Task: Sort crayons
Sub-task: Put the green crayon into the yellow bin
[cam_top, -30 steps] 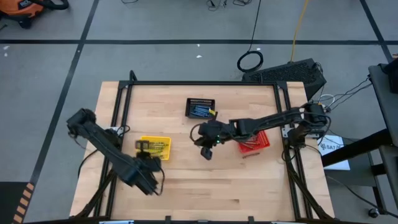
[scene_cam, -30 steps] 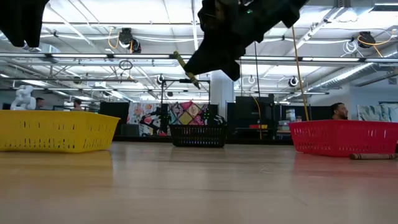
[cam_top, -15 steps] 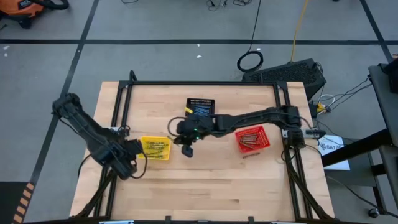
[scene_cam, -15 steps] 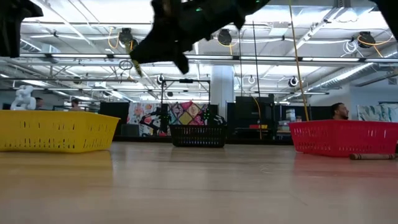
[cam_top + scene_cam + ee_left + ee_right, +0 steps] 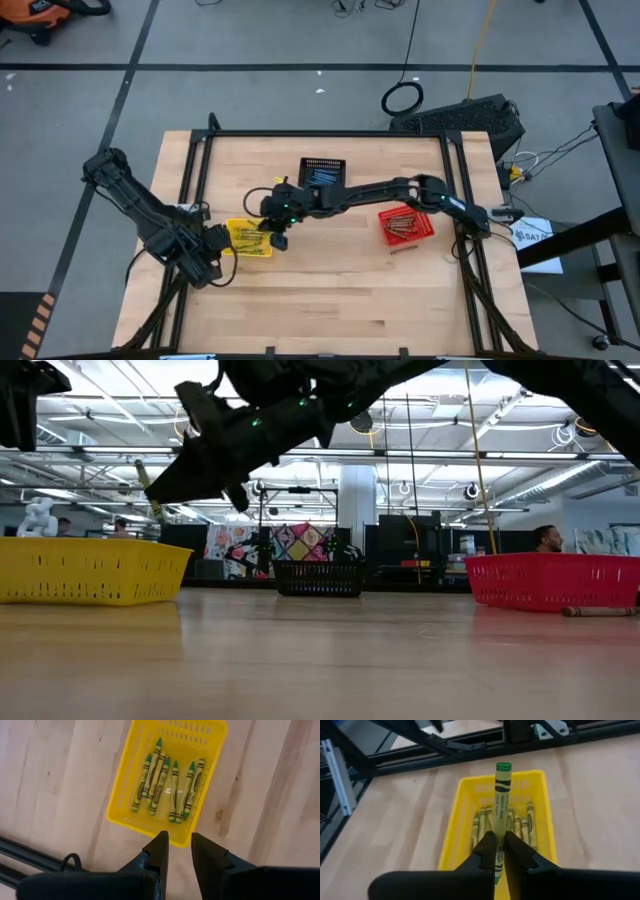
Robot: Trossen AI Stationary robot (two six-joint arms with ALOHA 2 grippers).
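We hold right gripper (image 5: pixel 500 851) pinched on a crayon (image 5: pixel 502 795) above the yellow basket (image 5: pixel 465 810), probably for dropping (matching colour) | left gripper (image 5: pixel 179 852) spread, waiting beside it

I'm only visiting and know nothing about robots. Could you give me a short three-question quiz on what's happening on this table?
1. True or false: the right gripper is shut on a green crayon.
2. Which basket lies under that crayon: A) red basket, B) yellow basket, C) black basket?
3. What lies loose on the table beside the red basket?

Key: 1 true; 2 B; 3 a single crayon.
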